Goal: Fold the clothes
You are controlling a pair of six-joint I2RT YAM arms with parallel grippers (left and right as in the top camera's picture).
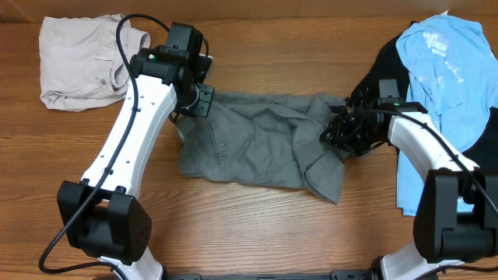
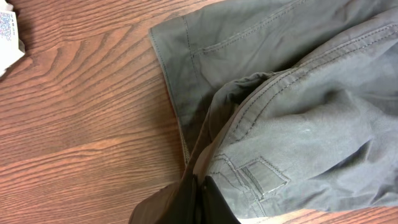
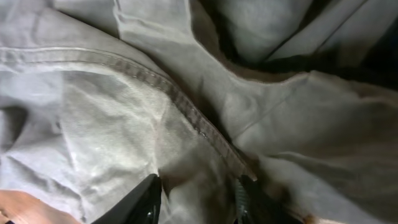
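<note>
Closest in, on the right wrist view: grey trousers (image 3: 186, 81) fill the frame, and a stitched seam runs between the spread fingers of the right gripper (image 3: 199, 202); cannot tell whether it is actually clamping the cloth. Left gripper (image 2: 200, 200) looks closed on a fold near the waistband corner, with pocket-like stitching just beside it. The garment lies rumpled on the worktop (image 1: 257, 225), long axis left to right with one gripper at each end, so a fold would likely carry one end towards the other; fabric soft, creased, partly doubled at its right end.
</note>
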